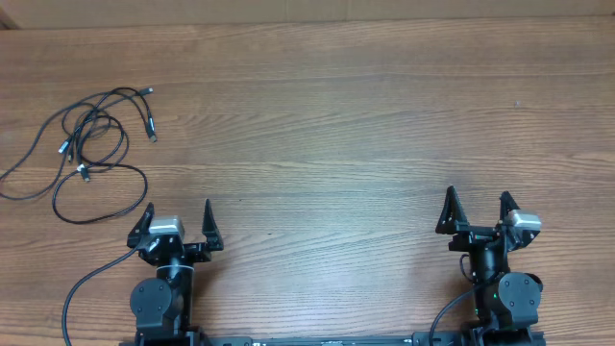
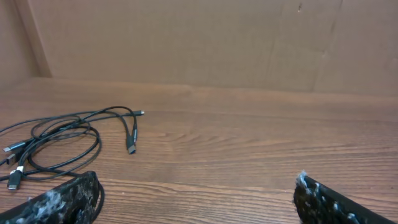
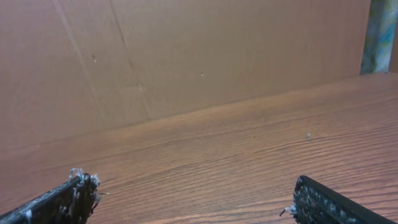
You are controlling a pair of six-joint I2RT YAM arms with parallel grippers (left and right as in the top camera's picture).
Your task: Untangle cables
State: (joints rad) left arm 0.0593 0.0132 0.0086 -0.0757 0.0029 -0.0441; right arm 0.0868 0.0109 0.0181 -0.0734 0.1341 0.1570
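The cables [image 1: 88, 144] are thin black cords lying in a loose tangle of loops at the far left of the wooden table, with small plug ends sticking out. They also show in the left wrist view [image 2: 68, 140], ahead and to the left of the fingers. My left gripper [image 1: 179, 219] is open and empty, just right of and nearer than the tangle, not touching it. My right gripper [image 1: 477, 210] is open and empty at the right side, far from the cables. The right wrist view shows only bare wood between its fingers [image 3: 196, 199].
A brown cardboard wall [image 2: 205, 43] stands along the far edge of the table [image 1: 336, 115]. A thicker black wire [image 1: 82, 288] fixed to the left arm loops by its base.
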